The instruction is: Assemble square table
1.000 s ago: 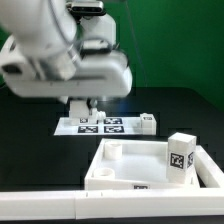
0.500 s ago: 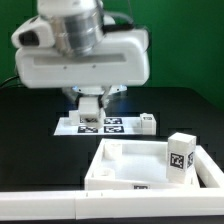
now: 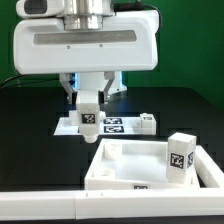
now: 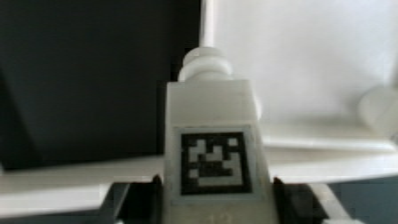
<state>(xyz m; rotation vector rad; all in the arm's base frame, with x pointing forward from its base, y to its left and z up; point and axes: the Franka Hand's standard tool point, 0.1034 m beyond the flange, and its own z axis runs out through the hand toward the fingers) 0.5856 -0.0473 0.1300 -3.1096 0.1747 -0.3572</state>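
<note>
My gripper (image 3: 88, 103) is shut on a white table leg (image 3: 88, 117) with a black-and-white tag, holding it upright in the air in front of the marker board's left part. In the wrist view the leg (image 4: 214, 130) fills the centre between my two dark fingers (image 4: 128, 200), its rounded end pointing away. The white square tabletop (image 3: 150, 165) with a raised rim lies at the front right of the exterior view. A second tagged leg (image 3: 181, 152) stands in its right part. A round corner socket (image 3: 113, 151) shows at its far left corner.
The marker board (image 3: 112, 125) lies on the black table behind the tabletop. A small white tagged leg (image 3: 147, 122) lies at its right end. A long white bar (image 3: 60, 205) runs along the front edge. The green wall is behind.
The arm has turned to face the camera and shifted to the exterior view's right. The held leg now hangs higher and in plain view, in front of the marker board's left part.
</note>
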